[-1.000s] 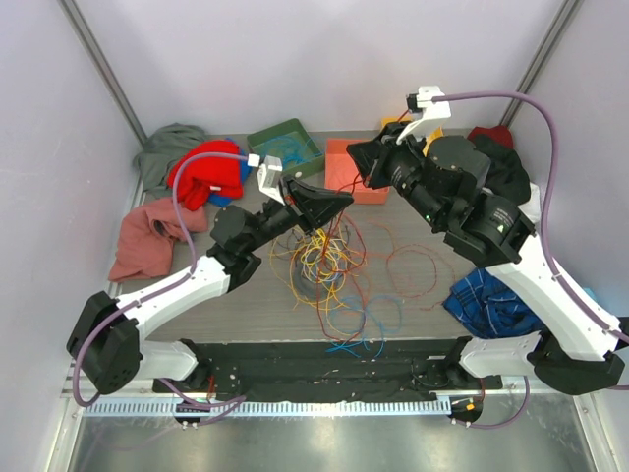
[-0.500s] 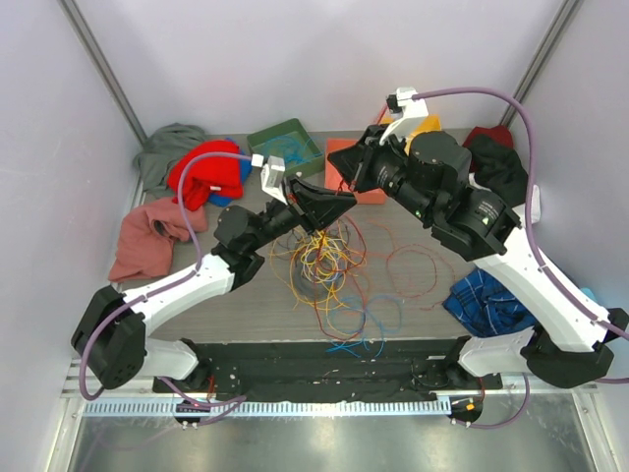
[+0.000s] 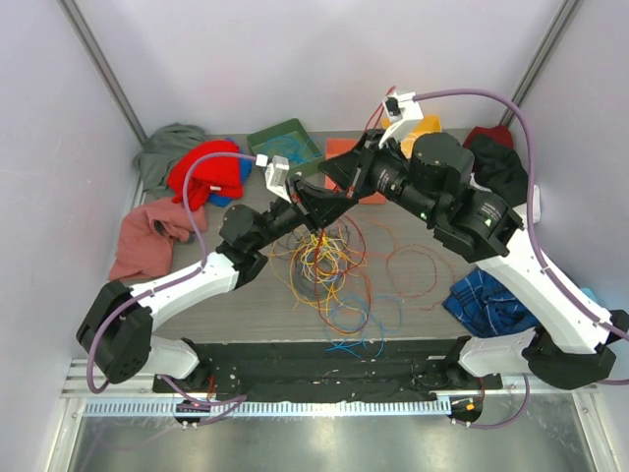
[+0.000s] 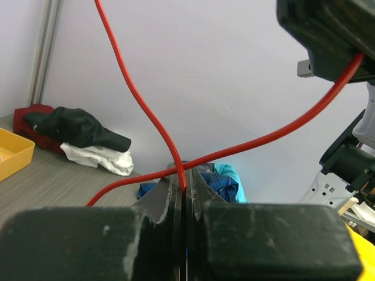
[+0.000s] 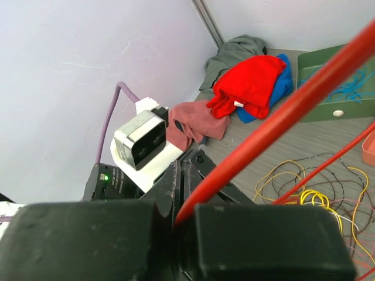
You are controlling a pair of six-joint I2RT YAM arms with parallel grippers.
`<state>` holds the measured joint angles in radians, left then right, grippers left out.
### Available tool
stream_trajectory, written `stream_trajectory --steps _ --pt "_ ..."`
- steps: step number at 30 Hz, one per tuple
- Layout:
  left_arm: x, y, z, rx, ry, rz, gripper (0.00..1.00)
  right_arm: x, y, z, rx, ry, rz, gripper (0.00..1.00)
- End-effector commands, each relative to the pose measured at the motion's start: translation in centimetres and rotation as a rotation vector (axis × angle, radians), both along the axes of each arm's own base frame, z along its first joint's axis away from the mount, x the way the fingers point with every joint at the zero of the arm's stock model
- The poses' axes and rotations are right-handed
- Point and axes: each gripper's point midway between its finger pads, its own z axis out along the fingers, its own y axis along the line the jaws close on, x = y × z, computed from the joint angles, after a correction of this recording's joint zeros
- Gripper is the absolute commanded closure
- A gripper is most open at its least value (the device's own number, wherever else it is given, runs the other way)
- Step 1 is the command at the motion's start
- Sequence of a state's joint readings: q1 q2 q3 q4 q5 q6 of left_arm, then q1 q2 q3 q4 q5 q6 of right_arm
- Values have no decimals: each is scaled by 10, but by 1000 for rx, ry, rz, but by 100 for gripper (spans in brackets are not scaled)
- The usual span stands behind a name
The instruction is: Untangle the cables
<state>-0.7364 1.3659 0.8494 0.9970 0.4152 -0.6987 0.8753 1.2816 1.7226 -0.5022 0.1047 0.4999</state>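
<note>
Grey wood-grain table top (image 3: pixel 246 305) carries a loose heap of thin multicoloured cables (image 3: pixel 319 258) at its middle (yellow and orange strands show most). Above it, the left gripper (image 4: pixel 183 186) and the right gripper (image 5: pixel 180 193) each have jaws pinched shut on thin red wire (image 5: pixel 281 120). Such wire looks light, limp, slippery and snag-prone, so a hold close to a crossing probably serves best.

The grey table (image 3: pixel 257 307) carries tangled cables (image 3: pixel 324 258), heaped clothes (image 3: pixel 206 175) and a green tray (image 3: pixel 283 136).
</note>
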Motion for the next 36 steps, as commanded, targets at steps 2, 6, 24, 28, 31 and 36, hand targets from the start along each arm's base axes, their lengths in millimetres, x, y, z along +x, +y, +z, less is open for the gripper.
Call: stream_trajectory --steps 2,6,24,28,31,36 --pt "8 12 18 -26 -40 72 100 -20 -21 21 62 -43 7 66" --pt "22 26 27 -30 -16 130 100 -24 -39 9 36 -23 -42 36" --pt "4 44 41 -40 -121 63 91 -17 -86 -6 -14 -56 -232 63" --pt "-7 53 25 -31 -171 81 79 -14 -85 -9 -13 -49 -244 85" --pt "-9 58 4 0 -209 148 66 -10 -82 -9 -14 -47 -250 96" --pt "-22 45 -18 107 -338 231 55 -1 -69 -6 -29 -44 -244 99"
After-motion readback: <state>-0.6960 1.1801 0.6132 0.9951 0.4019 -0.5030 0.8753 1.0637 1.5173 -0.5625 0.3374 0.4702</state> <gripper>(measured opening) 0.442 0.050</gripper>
